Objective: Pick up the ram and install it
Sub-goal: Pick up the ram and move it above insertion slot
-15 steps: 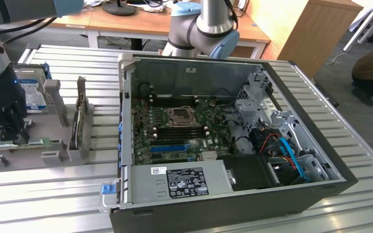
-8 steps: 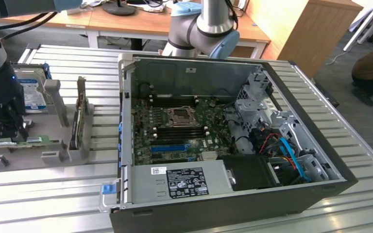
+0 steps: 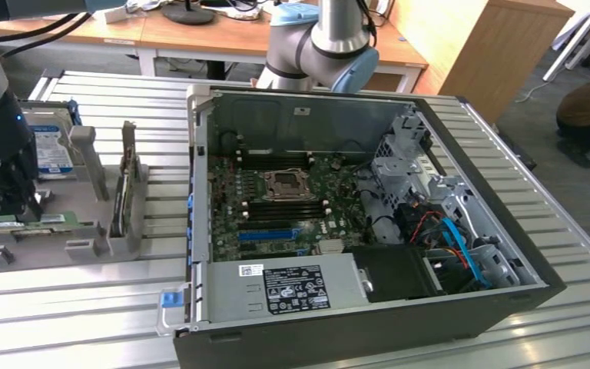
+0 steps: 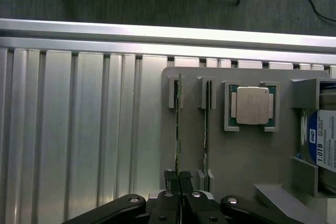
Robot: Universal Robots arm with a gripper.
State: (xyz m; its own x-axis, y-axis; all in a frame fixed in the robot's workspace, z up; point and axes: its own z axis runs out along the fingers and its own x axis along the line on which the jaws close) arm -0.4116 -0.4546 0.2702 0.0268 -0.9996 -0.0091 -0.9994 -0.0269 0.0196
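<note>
One slatted metal table carries an open computer case and, at the exterior view's left, a grey holder. Over the holder the gripper is cut off by the frame edge. Its fingers are pinched almost together on the ram (seen edge-on, a thin line), which stands in a holder slot, its near end hidden between the fingers.
</note>
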